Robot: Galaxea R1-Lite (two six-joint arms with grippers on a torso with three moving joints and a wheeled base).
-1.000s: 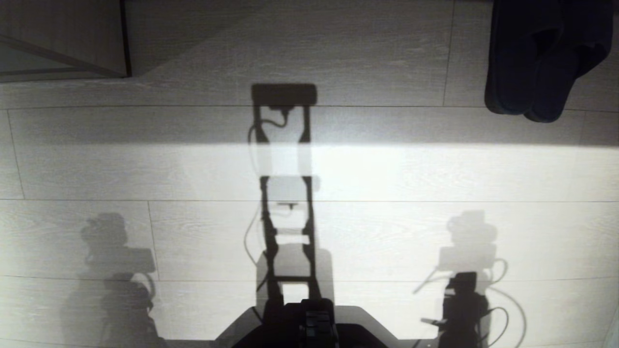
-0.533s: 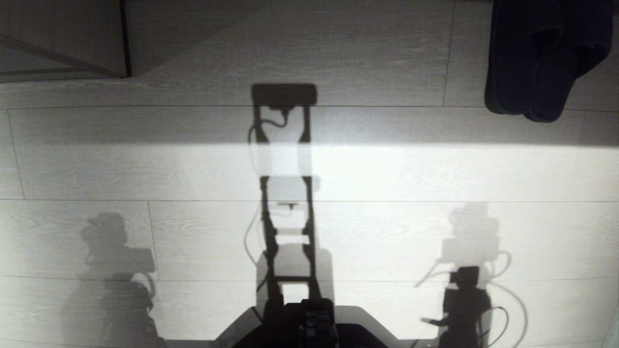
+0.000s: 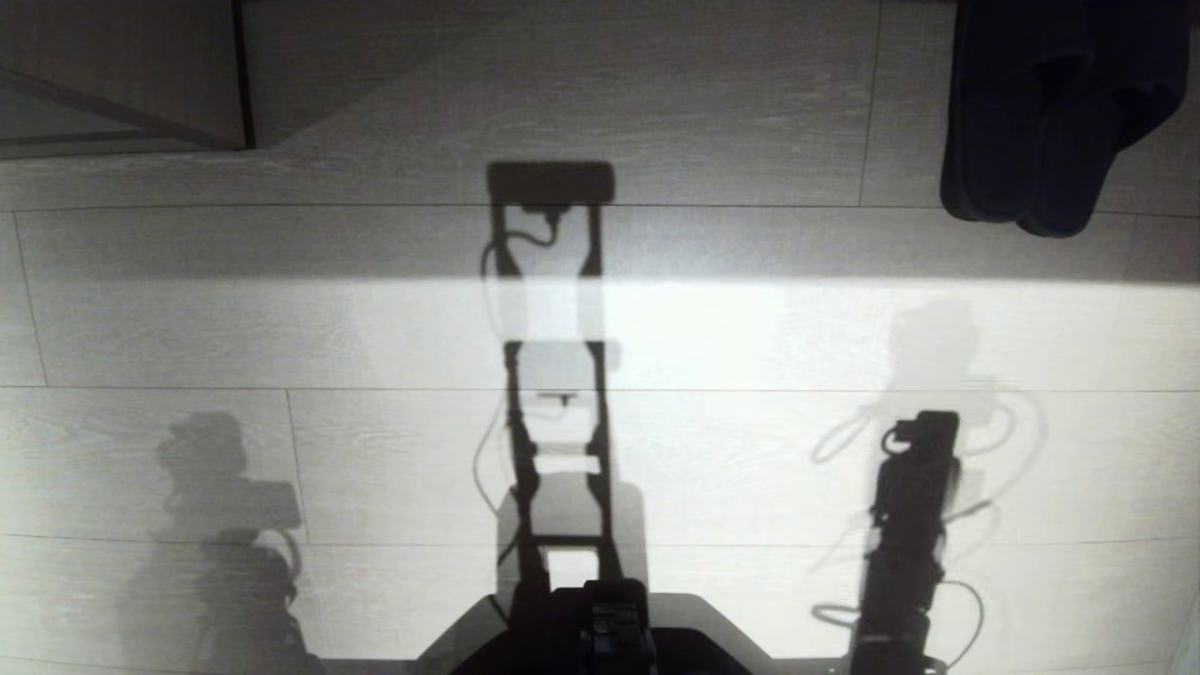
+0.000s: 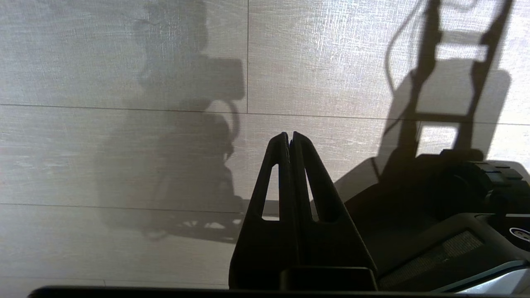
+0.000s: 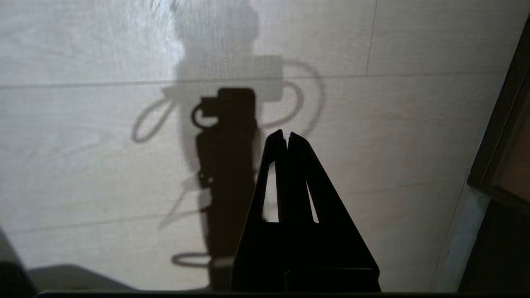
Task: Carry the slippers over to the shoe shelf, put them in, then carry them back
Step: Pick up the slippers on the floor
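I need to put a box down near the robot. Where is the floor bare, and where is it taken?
Bare floor runs wide between the robot's base and the slippers, which take the far right corner. A pale wood furniture corner fills the far left. The right pincer, shut, hangs over the near right floor.

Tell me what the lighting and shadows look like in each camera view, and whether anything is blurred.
Head view: a bright band of light crosses the pale wood-plank floor; the dark grey-blue fabric slippers sit in dimmer shade; the right arm's dark shadow looks crisp. Left wrist view: the shut left end effector is a black silhouette, with soft robot shadows beyond. Right wrist view: the shut right end effector is backlit beside its arm's dark shadow.
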